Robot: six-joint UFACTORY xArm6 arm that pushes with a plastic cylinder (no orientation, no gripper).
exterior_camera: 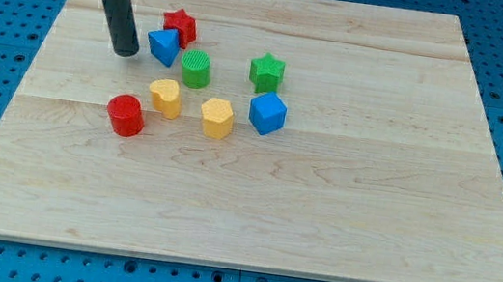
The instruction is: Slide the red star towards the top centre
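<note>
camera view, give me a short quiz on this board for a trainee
1. True or false: my tip is touching the red star.
2. Which block lies directly beside the red star, at its lower left? A) green star B) blue block C) red cylinder
3. Fill in: the two yellow blocks lie between the red cylinder and the blue ____.

Key
1. False: the tip stands at the view's left of the blue block, apart from the star.
2. B
3. cube
</note>
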